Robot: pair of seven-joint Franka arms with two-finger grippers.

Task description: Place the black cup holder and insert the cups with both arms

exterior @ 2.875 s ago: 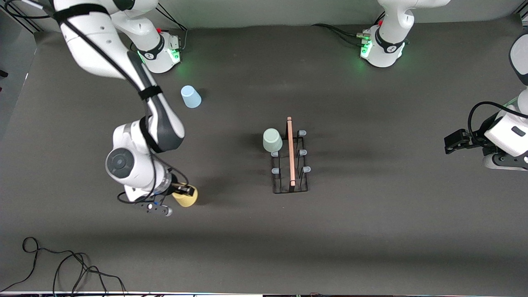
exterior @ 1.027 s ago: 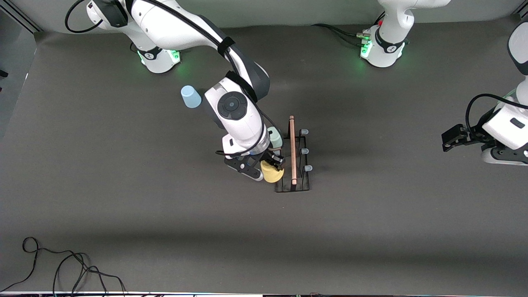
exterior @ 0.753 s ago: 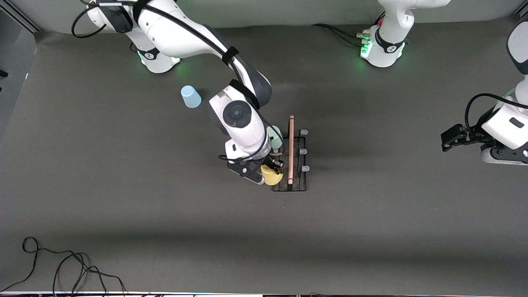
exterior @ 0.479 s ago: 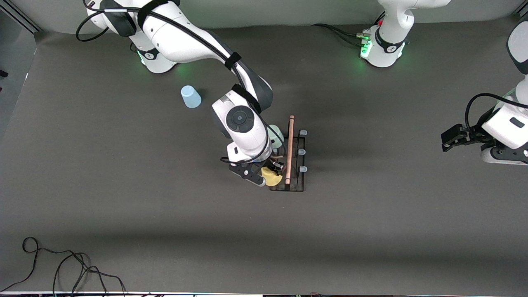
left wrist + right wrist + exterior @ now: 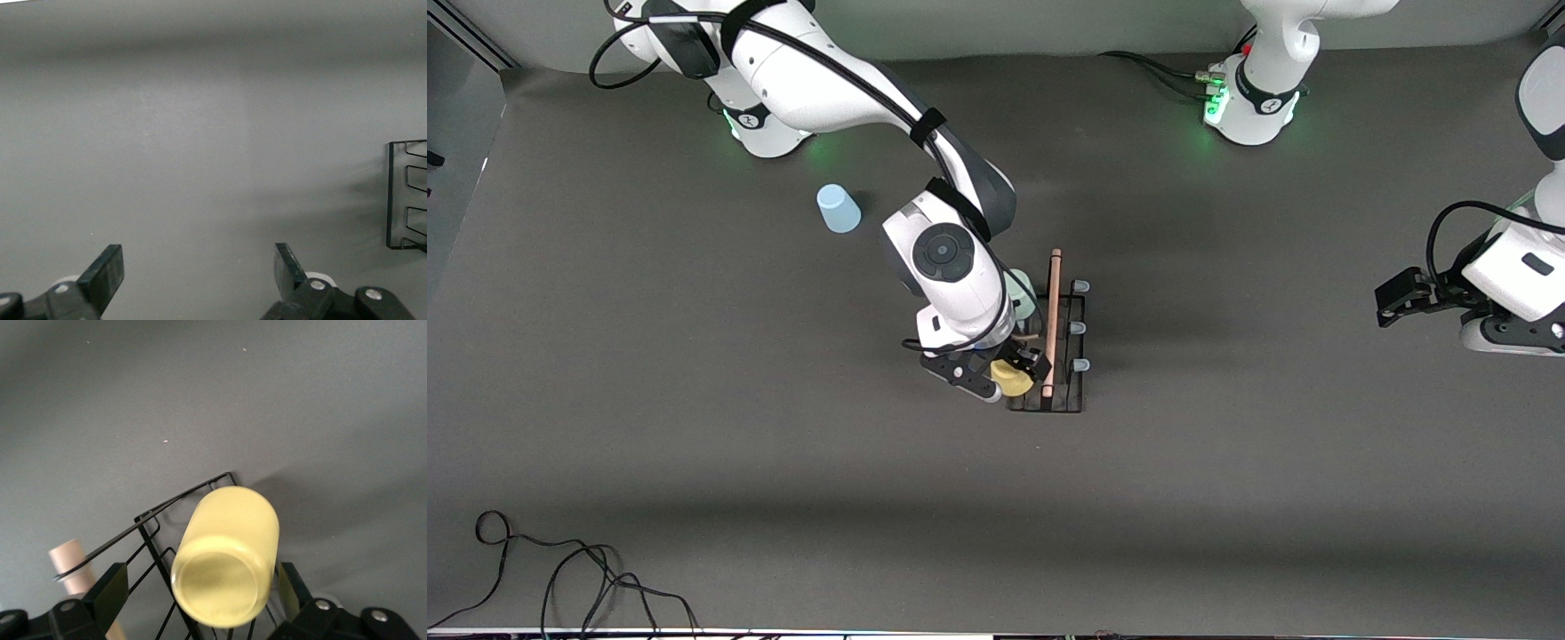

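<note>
The black cup holder (image 5: 1072, 406) stands mid-table, its wooden rod handle (image 5: 1052, 320) along the top. My right gripper (image 5: 1021, 369) is open around the yellow cup (image 5: 1011, 378), which rests tilted on the rack's corner nearest the front camera, at the right arm's side. In the right wrist view the yellow cup (image 5: 227, 560) sits between the spread fingers (image 5: 110, 590) without touching them. The pale green cup (image 5: 1026, 289) on the rack is partly hidden by the right arm. The light blue cup (image 5: 838, 209) stands on the table toward the right arm's base. My left gripper (image 5: 1392, 298) waits open at the left arm's end.
Three bare pale-tipped pegs (image 5: 1077, 327) line the rack's side toward the left arm. The rack's edge (image 5: 407, 193) shows in the left wrist view past my left gripper (image 5: 199, 263). A black cable (image 5: 560, 578) lies near the table's front corner.
My right arm carried the yellow cup from the table to the rack, lowered it onto the corner, and opened its fingers. The rack shifted slightly toward the right arm's end. The left arm moved slightly toward the rack.
</note>
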